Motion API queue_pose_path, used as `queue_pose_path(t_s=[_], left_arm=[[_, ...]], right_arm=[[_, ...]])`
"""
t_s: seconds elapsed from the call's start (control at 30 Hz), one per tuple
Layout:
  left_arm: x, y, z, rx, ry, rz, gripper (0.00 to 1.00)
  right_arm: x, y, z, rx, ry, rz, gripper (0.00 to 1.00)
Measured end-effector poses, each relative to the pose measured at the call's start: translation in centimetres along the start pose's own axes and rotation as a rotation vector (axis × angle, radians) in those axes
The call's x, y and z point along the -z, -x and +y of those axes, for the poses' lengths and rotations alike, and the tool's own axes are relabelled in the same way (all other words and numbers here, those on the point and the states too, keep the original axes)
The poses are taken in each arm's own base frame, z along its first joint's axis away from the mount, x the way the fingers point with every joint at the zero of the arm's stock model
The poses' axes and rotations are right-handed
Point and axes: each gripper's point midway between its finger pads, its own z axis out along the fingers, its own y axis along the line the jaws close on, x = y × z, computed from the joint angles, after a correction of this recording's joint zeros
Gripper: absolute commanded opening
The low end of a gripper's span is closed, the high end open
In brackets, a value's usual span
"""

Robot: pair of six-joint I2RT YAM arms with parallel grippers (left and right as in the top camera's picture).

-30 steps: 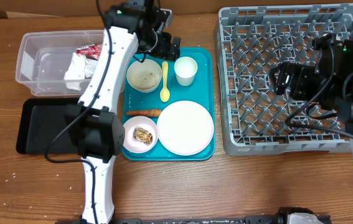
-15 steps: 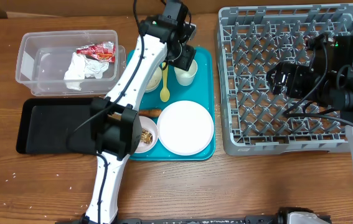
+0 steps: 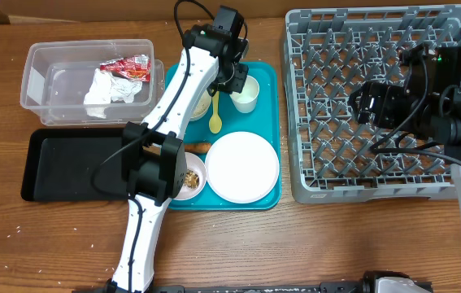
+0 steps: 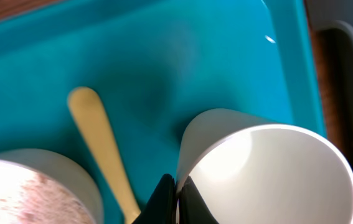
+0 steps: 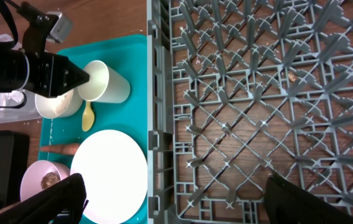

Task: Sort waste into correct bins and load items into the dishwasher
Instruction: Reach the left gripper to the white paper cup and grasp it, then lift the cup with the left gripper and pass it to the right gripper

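Where my left gripper (image 4: pixel 176 200) meets the white cup (image 4: pixel 269 168), one fingertip (image 4: pixel 162 198) sits outside the wall and the other inside the mouth. They are drawn together with the rim pinched between them. The grip is on the cup's left side, the side facing the yellow spoon (image 4: pixel 98 146), which lies just beside the cup without touching it. Beyond the spoon stands the speckled bowl (image 4: pixel 27 190). The cup stands in the far right corner of the teal tray (image 4: pixel 164 43), near the tray's raised right edge. A narrow strip of table lies between that edge and the grey dish rack (image 3: pixel 376 194). Open tray floor shows on the far side of the cup; on the near side the white plate (image 3: pixel 242 167) is close. The cup is plain white, bare white inside, with a round rim wider than its base. Its mouth faces up and its long axis runs roughly vertical; whether it leans slightly I cannot tell. The spoon's long axis runs front to back along the tray. My right gripper (image 5: pixel 176 183) hangs over the rack's lattice with its fingers spread wide apart.
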Motion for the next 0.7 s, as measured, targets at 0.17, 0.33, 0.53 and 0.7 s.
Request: queue_pose_path(t_s=[0.17,0.33,0.53,0.7], left_arm=[[1.6,-1.0,-2.2,0.06,-0.238,0.058,0.04],[7.7,0.4,-3.0,0.169,-0.668,0.017,0.04],[16.1,1.3,-1.4,0.27,-1.067,-0.053,0.04],[19.0,1.5,-2.8,0.249,-1.256,-0.067,0.04]], right_arm=[[0.0,1.1,0.8,0.016,0.045,-0.043,0.94],[0.1,3.0,3.6,0.052,0.207,-0.101,0.97],[-2.0,3.9,7.4,0.077,0.477,-0.056,0.97],[-4.3,4.2,10.7,0.123,0.665,-0.014,0.97]])
